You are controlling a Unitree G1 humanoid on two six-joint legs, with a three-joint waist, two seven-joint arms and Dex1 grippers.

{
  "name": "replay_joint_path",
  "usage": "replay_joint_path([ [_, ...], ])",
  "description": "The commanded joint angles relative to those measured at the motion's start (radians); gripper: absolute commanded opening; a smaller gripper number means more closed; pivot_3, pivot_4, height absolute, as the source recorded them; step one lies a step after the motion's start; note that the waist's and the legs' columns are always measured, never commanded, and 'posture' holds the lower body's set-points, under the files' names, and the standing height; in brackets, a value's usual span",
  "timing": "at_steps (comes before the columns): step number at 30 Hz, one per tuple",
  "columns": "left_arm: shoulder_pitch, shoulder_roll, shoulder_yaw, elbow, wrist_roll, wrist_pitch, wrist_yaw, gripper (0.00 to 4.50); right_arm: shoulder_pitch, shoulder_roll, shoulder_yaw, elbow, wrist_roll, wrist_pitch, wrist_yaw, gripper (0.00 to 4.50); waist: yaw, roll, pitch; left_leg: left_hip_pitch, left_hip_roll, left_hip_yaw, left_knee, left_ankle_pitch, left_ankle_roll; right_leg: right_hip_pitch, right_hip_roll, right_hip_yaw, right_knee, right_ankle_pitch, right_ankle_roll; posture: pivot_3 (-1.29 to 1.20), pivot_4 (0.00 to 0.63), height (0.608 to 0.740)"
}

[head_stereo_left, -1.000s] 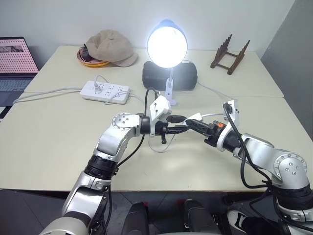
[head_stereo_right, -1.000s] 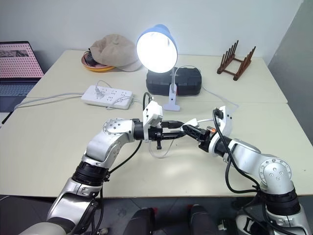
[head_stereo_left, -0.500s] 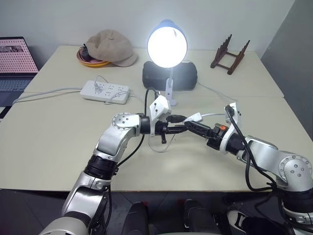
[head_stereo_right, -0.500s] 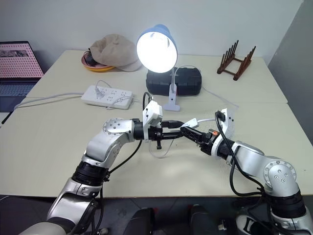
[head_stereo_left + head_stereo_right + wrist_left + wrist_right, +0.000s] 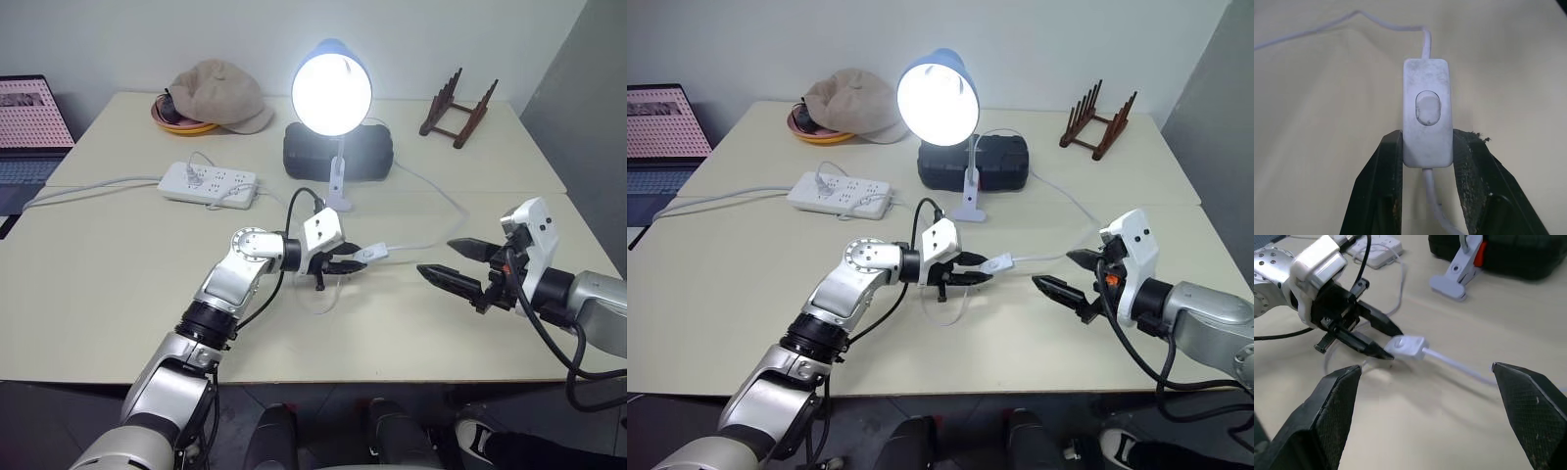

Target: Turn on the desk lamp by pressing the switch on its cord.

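Note:
The desk lamp (image 5: 331, 93), a light-blue shade on a white clip base, stands lit at the back middle of the table. Its thin white cord (image 5: 1038, 258) runs across the tabletop to the switch (image 5: 1427, 125), a small white oblong with an oval button. My left gripper (image 5: 355, 261) is shut on the switch's near end, just above the table, its black fingers (image 5: 1386, 171) on both sides. My right gripper (image 5: 437, 257) hovers to the right of the switch, clear of it, open wide with nothing between its fingers (image 5: 1337, 396).
A white power strip (image 5: 209, 183) with plugs lies at the left. Behind it a beige cap (image 5: 217, 93) rests on an orange bowl. A black case (image 5: 338, 150) sits behind the lamp, a wooden rack (image 5: 456, 110) at the back right, a laptop (image 5: 29, 117) at the far left.
My right gripper has opened wide, rolled and drawn back to the right, away from the switch. My left gripper has sunk toward the table with the switch. The lamp stays lit.

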Motion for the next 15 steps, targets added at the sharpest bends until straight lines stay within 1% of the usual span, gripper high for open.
replay_joint_path([
  [1,-0.054,-0.038,-0.006,0.129,0.039,-0.074,0.013,1.10,0.039,-0.002,0.061,-0.033,-0.209,-0.097,0.098,4.49,0.001,0.000,0.000,-0.001,0.000,0.000,0.000,0.000,0.000,-0.001,0.000,0.000,0.000,0.000,0.000,0.00,0.150,0.740],
  [2,-0.066,-0.048,-0.002,0.164,0.042,-0.083,0.014,1.10,0.047,0.003,0.074,-0.032,-0.240,-0.109,0.112,4.49,0.001,0.000,0.000,-0.002,0.000,0.000,0.000,0.000,0.000,-0.001,0.000,0.000,0.000,0.000,0.000,0.00,0.150,0.740],
  [4,-0.088,-0.057,-0.002,0.214,0.051,-0.109,-0.007,1.80,0.062,0.024,0.084,-0.031,-0.277,-0.120,0.131,4.50,0.002,0.000,0.000,-0.004,-0.001,0.000,0.000,0.000,0.000,-0.002,0.000,0.000,-0.001,0.000,0.001,0.00,0.150,0.740],
  [6,-0.100,-0.041,0.013,0.200,0.036,-0.103,-0.046,2.20,0.079,0.039,0.077,-0.028,-0.310,-0.129,0.156,4.50,0.002,0.000,0.000,-0.004,-0.001,0.000,0.000,0.000,0.000,-0.003,0.000,0.000,-0.001,0.002,0.005,0.00,0.150,0.740],
  [10,-0.098,0.019,0.054,0.130,-0.002,-0.057,-0.111,3.10,0.102,0.060,0.049,-0.018,-0.339,-0.134,0.201,4.50,-0.003,0.000,0.000,-0.004,0.000,0.000,0.000,0.000,0.000,-0.003,0.000,0.000,0.000,0.003,0.004,0.00,0.150,0.740],
  [13,-0.060,0.129,0.108,-0.016,-0.058,0.029,-0.180,3.70,0.110,0.072,0.046,0.015,-0.368,-0.155,0.261,4.50,-0.004,0.000,0.000,-0.003,0.000,0.000,0.000,0.000,0.000,-0.004,0.000,0.000,0.002,0.003,0.004,0.00,0.150,0.740],
  [14,-0.047,0.163,0.126,-0.061,-0.075,0.058,-0.196,3.98,0.109,0.076,0.045,0.028,-0.375,-0.163,0.281,4.50,-0.006,0.000,0.000,-0.003,0.000,0.000,0.000,0.000,0.000,-0.003,0.000,0.000,0.002,0.002,0.004,0.00,0.150,0.740],
  [15,-0.038,0.181,0.134,-0.090,-0.085,0.079,-0.201,4.14,0.108,0.081,0.044,0.038,-0.382,-0.169,0.296,4.50,-0.006,0.000,0.000,-0.003,0.000,0.000,0.000,0.000,0.000,-0.003,0.000,0.000,0.002,0.002,0.004,0.00,0.150,0.740],
])
